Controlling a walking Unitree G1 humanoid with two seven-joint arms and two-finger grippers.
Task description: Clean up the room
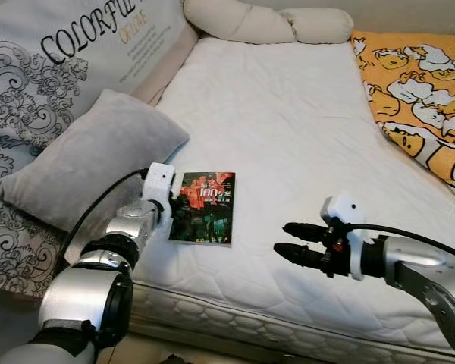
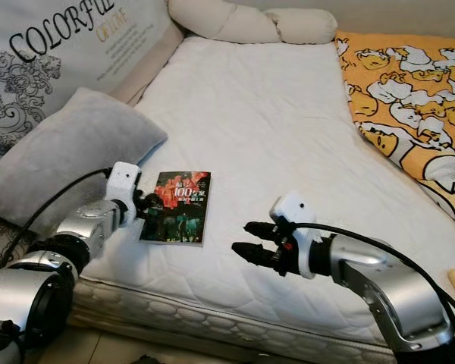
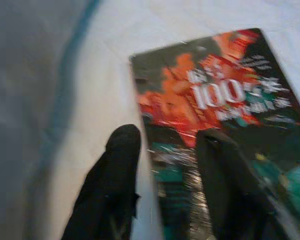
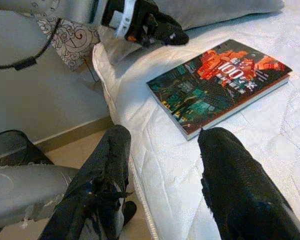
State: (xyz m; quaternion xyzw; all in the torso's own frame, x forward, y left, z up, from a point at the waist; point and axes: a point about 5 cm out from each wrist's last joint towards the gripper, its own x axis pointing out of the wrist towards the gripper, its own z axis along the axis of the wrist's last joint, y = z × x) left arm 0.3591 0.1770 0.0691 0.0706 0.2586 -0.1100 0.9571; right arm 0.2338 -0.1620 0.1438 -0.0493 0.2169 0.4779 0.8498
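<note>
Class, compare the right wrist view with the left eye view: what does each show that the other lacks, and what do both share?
Right wrist view alone: a dark mesh wastebasket on the floor beside the bed, and pale skirting along the wall.

Left eye view alone: the orange cartoon-print blanket and cream bolsters.

Shared: the glossy dark paperback book with red cover art lying flat on the white quilted mattress, the left claw at the book's edge, and the open right claw apart from it.

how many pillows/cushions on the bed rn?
4. Grey pillow at the robot's left, beside the book. Printed "COLORFUL" cushion behind it. Two cream bolsters at the far end: one left, one right. More may lie outside the view.
</note>
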